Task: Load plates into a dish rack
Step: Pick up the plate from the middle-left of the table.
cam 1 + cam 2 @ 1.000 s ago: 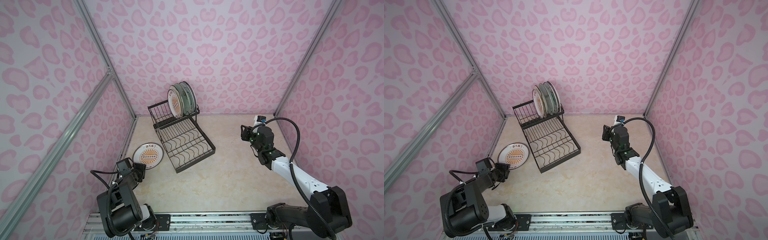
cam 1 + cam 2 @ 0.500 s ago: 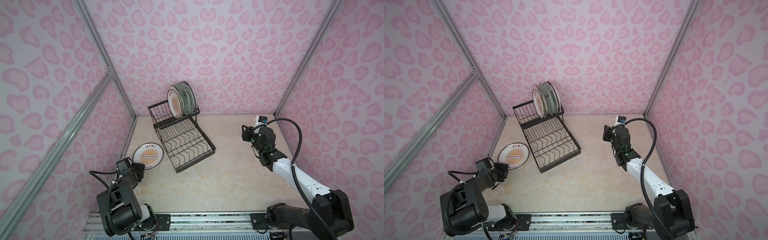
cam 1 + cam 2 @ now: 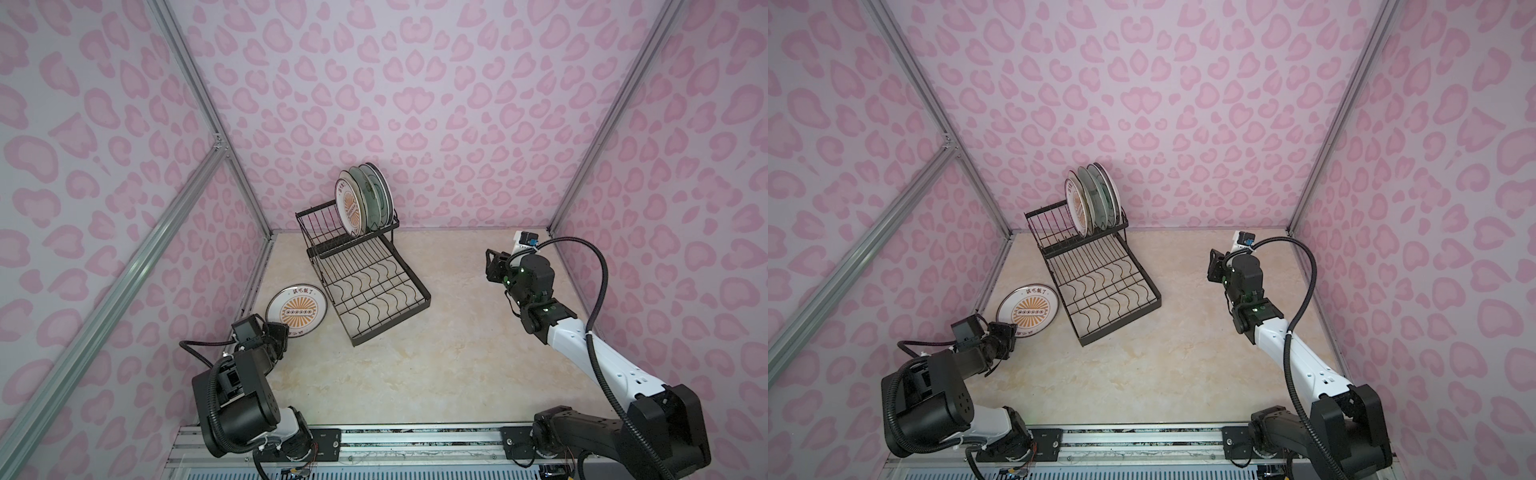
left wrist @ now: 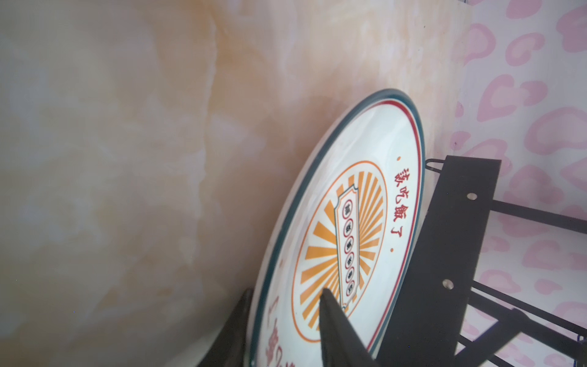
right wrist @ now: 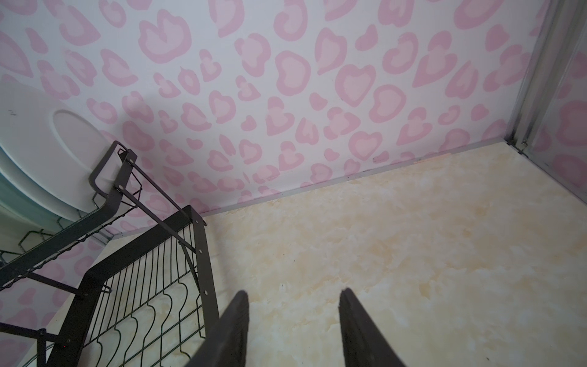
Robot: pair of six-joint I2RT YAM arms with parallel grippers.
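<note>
A white plate with an orange sunburst (image 3: 297,309) (image 3: 1027,309) lies on the table by the near left side of the black wire dish rack (image 3: 390,322) (image 3: 1121,321). My left gripper (image 3: 289,332) (image 3: 1012,329) (image 4: 286,290) straddles its near rim. One finger is under the edge and one is over the printed face (image 4: 349,206). Whether they pinch it does not show. At least four plates (image 3: 365,199) (image 3: 1092,199) stand upright in the raised tier, and the lower tray holds none. My right gripper (image 3: 490,266) (image 3: 1213,266) (image 5: 293,290) hangs open in the air right of the rack, holding nothing.
Pink patterned walls close in the marble table on three sides. The plate sits close to the left wall. The right wrist view shows the rack's back corner post (image 5: 203,254) and the white underside of a racked plate (image 5: 47,143). A metal rail (image 3: 415,436) runs along the front edge.
The left jaws have narrowed around the plate's rim. The plate, the rack and the right arm have stayed where they were.
</note>
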